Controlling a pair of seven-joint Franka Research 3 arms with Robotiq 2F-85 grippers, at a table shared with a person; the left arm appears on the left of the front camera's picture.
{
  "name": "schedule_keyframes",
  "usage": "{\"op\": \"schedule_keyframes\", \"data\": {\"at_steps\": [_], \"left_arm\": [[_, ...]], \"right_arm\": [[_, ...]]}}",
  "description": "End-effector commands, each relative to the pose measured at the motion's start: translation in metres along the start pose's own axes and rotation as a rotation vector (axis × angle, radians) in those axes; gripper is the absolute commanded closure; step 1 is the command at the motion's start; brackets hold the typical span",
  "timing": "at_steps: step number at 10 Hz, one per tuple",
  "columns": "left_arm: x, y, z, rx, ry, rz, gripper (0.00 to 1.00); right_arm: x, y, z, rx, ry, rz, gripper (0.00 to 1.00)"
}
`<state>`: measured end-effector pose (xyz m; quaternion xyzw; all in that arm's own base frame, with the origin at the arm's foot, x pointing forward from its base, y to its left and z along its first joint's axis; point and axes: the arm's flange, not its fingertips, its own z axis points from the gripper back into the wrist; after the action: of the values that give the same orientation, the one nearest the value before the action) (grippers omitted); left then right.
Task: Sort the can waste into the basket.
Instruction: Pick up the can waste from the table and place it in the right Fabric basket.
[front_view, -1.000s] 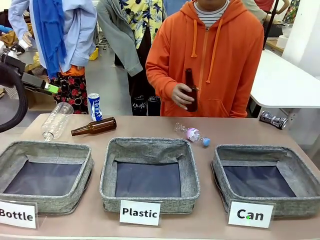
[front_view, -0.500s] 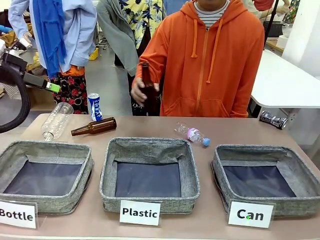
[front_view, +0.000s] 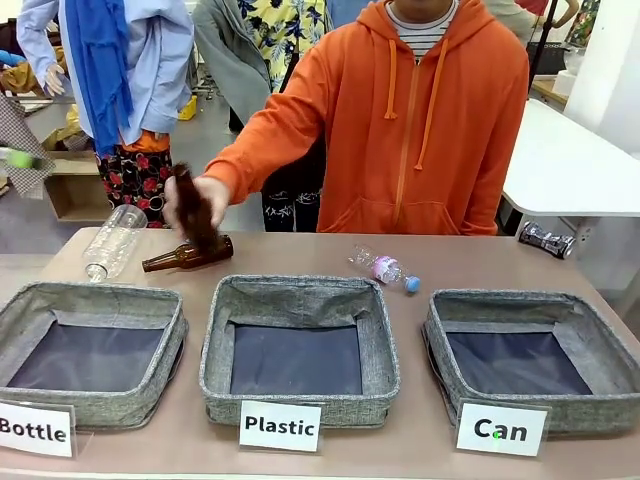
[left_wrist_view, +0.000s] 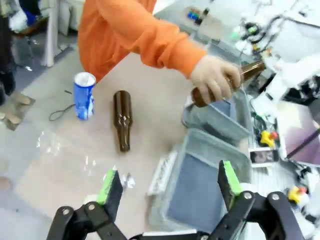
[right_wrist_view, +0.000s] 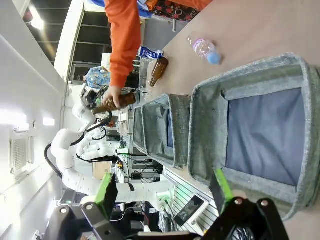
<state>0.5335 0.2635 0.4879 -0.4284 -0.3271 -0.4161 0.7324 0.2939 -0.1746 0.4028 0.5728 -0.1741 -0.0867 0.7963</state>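
Observation:
In the left wrist view a blue and white can (left_wrist_view: 84, 95) stands upright on the table, to the left of a lying brown bottle (left_wrist_view: 122, 120). From the front, the person's hand (front_view: 205, 195) and the bottle it holds cover that can. A small dark can (front_view: 546, 240) lies at the table's far right edge. The basket (front_view: 440, 335) signed "Can" (front_view: 500, 428) sits at the front right, with only its dark bottom inside. My left gripper (left_wrist_view: 171, 185) hangs open above the table's left end. My right gripper (right_wrist_view: 165, 189) is open off to the right of the Can basket (right_wrist_view: 205, 120).
The "Bottle" basket (front_view: 160, 300) and the "Plastic" basket (front_view: 385, 350) stand left and middle. A brown bottle (front_view: 190, 253), a large clear bottle (front_view: 112, 240) and a small pink-labelled bottle (front_view: 385, 268) lie behind them. The person's orange sleeve (front_view: 270, 140) reaches over the far left.
The person has swung a brown bottle from the chest down and left to just above the lying bottle, covering the blue can. My left gripper has drawn back toward the left edge.

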Motion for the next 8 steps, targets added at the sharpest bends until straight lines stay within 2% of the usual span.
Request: {"op": "schedule_keyframes", "data": {"at_steps": [1,3,5,6,8], "left_arm": [[-0.051,-0.015,0.076,-0.048,-0.081,-0.104,0.0],[-0.115,-0.037,0.118,-0.018,-0.223,-0.105,0.0],[-0.169,-0.05,0.135,-0.005,-0.32,-0.072,0.0],[-0.181,-0.05,0.134,0.0,-0.342,-0.061,0.0],[-0.179,-0.038,0.128,-0.021,-0.348,-0.044,0.0]], "right_arm": [[0.003,0.0,0.001,0.021,-0.013,0.028,0.0],[0.003,0.0,0.001,0.021,-0.013,0.028,0.0],[0.003,0.0,0.001,0.021,-0.013,0.028,0.0],[0.003,0.0,0.001,0.021,-0.013,0.028,0.0],[0.003,0.0,0.001,0.021,-0.013,0.028,0.0]]}}
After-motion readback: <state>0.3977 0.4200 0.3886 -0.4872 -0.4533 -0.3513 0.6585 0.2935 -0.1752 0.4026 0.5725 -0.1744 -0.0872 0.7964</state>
